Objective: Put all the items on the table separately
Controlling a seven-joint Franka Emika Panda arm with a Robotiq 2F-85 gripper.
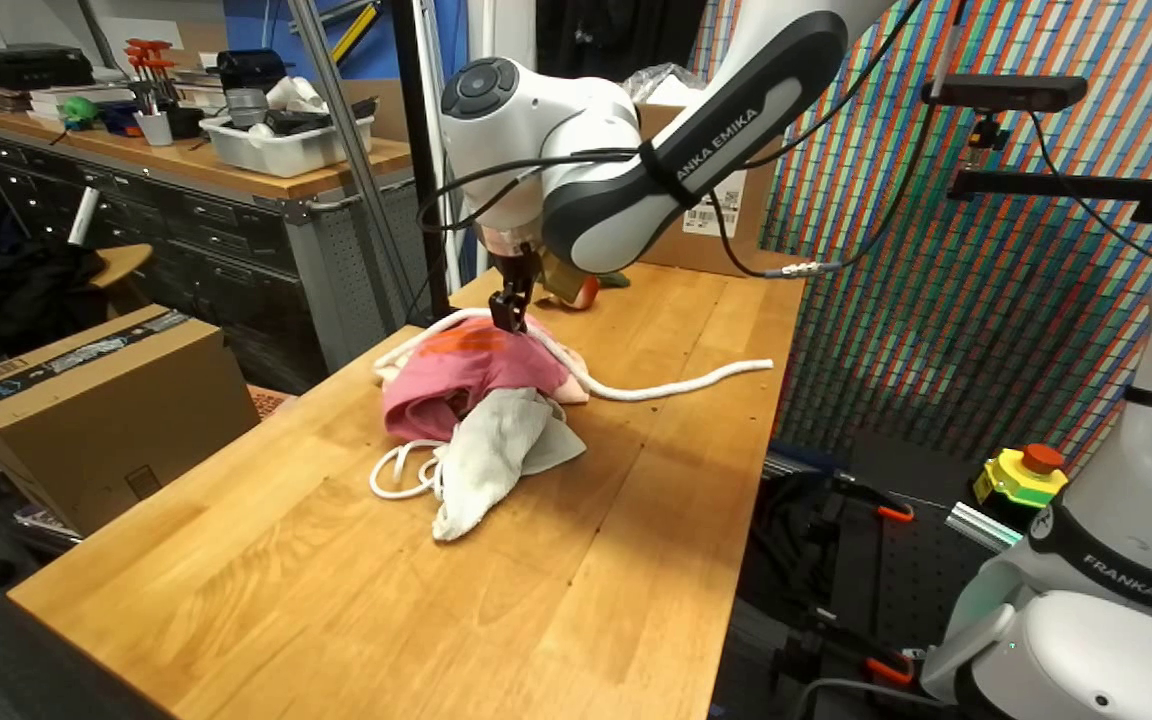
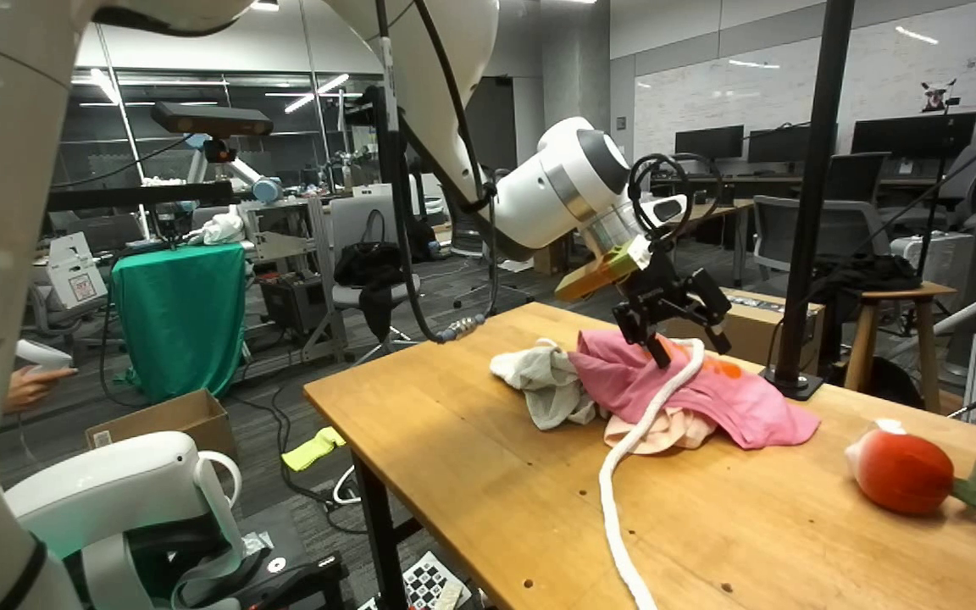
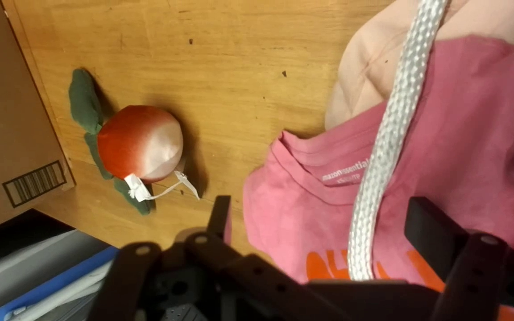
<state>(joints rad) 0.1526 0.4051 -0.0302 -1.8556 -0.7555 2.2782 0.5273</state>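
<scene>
A pink shirt [image 1: 466, 375] with orange print lies crumpled on the wooden table [image 1: 336, 600]. A white rope [image 1: 636, 394] runs across it and onto the table; it also shows in the wrist view [image 3: 386, 147]. A peach cloth [image 2: 674, 430] lies partly under the shirt. A grey-white cloth [image 1: 491, 460] lies against the shirt's side. A red-and-white plush vegetable [image 3: 136, 142] with green leaves lies apart; it also shows in an exterior view [image 2: 903, 470]. My gripper [image 3: 319, 211] is open just above the shirt, its fingers on either side of the rope. Whether the fingertips touch cloth is unclear.
A cardboard box [image 3: 11, 111] stands at the table's end beyond the plush vegetable. A black pole [image 2: 810, 195] rises at the table edge close to the shirt. Another cardboard box [image 1: 126, 420] stands off the table's side. Thin white cord loops [image 1: 396, 490] lie by the grey-white cloth.
</scene>
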